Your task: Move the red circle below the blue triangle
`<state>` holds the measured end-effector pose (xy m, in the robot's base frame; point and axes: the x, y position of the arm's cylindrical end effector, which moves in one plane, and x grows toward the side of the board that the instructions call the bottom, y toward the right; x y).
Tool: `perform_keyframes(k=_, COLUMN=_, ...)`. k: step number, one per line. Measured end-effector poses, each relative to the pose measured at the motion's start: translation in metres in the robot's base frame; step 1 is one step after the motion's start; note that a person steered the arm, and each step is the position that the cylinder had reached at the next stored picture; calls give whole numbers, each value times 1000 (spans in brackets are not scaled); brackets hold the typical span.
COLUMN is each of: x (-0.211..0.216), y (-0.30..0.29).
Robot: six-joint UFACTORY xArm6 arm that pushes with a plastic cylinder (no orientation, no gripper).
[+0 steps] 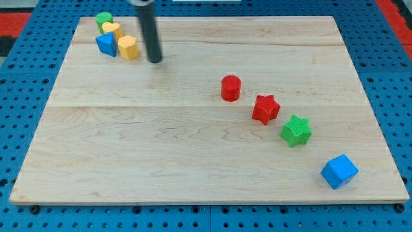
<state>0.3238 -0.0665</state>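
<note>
The red circle (231, 87) stands near the board's middle, a little toward the view's right. The blue triangle (106, 44) sits at the view's top left in a tight cluster with a green block (104, 19), a yellow block (112, 29) and a yellow hexagon (128, 47). My tip (155, 60) rests on the board just right of the yellow hexagon, far to the left of and above the red circle.
A red star (265, 108), a green star (296, 130) and a blue cube (339, 171) run in a diagonal line from the red circle toward the view's bottom right. The wooden board (161, 148) lies on a blue pegboard.
</note>
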Motion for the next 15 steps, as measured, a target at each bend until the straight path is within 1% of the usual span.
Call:
perform_keyframes(k=1, x=13, y=55)
perform_keyframes(k=2, x=35, y=120)
perform_keyframes(k=3, x=71, y=140)
perform_keyframes(k=4, x=92, y=114)
perform_keyframes(k=5, x=97, y=81)
perform_keyframes(k=6, x=134, y=76)
perform_keyframes(k=7, x=109, y=9)
perform_keyframes(k=8, x=77, y=-27)
perform_keyframes(k=9, x=119, y=3)
perform_keyframes(k=10, x=97, y=24)
perform_keyframes(k=11, x=44, y=27)
perform_keyframes(k=12, x=43, y=-21)
perform_keyframes(k=13, x=71, y=-7)
perform_keyframes(k=14, x=21, y=-61)
perform_keyframes(k=15, x=20, y=-21)
